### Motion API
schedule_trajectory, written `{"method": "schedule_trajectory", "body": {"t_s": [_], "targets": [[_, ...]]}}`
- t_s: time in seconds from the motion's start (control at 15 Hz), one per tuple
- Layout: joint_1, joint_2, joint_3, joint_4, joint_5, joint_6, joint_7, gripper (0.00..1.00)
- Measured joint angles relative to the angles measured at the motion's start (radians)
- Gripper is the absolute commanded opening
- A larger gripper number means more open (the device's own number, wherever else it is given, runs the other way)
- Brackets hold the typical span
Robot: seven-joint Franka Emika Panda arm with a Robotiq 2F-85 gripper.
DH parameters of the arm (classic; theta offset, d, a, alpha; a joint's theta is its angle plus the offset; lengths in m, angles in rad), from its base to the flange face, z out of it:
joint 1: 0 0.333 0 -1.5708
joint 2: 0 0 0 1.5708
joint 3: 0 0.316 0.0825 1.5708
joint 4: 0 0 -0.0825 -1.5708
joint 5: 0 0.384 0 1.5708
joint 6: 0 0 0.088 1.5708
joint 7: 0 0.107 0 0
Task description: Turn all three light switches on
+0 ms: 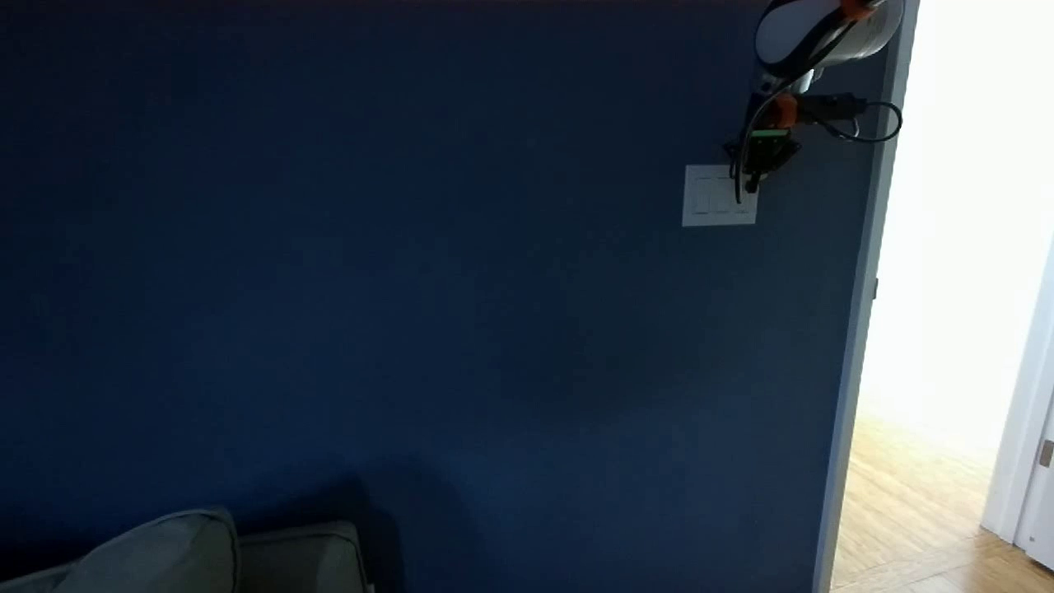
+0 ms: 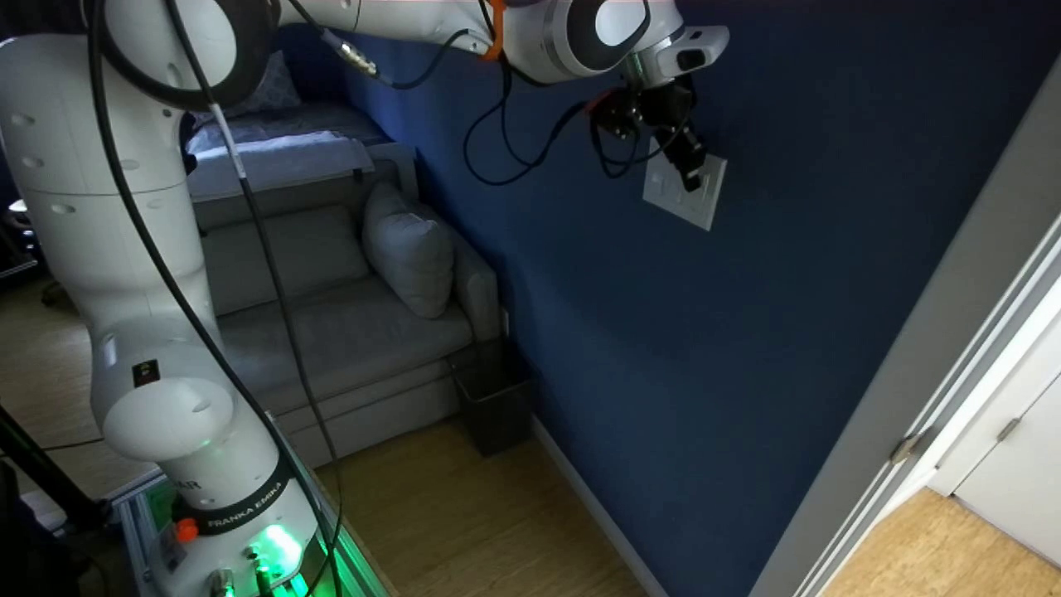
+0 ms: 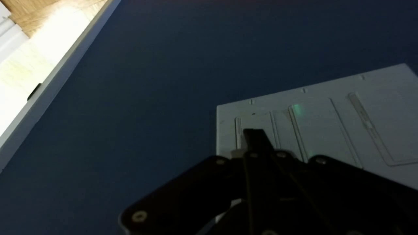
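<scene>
Black fingers (image 3: 258,143), pressed together, over the light switch (image 3: 260,121) nearest the doorway (image 1: 955,263); blue wall (image 1: 412,263)

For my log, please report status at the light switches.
Gripper shut, at rocker switch nearest door frame; contact unclear. Three light switches: on/off unreadable. Black cable crosses wall plate in an exterior view.

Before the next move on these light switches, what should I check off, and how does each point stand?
1. Pincer shut: ok.
2. Pincer lined up with the end switch nearest the doorway: ok, it overlaps that switch in the wrist view.
3. Pincer touching that switch: cannot tell, contact is unclear.
4. Middle switch fully visible in the wrist view: not ok, the pincer hides part of it.
5. Cable clear of the wall plate: cannot tell, it crosses in front in an exterior view.
6. All three switches on: cannot tell, positions unclear.
</scene>
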Motion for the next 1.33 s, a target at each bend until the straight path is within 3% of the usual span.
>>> {"method": "schedule_trajectory", "body": {"t_s": [1.07, 1.27, 1.33], "targets": [[0.005, -0.013, 0.006, -0.001, -0.016, 0.012, -0.061, 0.00], [0.011, -0.020, 0.009, 0.001, -0.016, -0.065, -0.054, 0.00], [0.016, -0.029, 0.011, 0.002, -0.016, -0.112, -0.050, 0.26]]}}
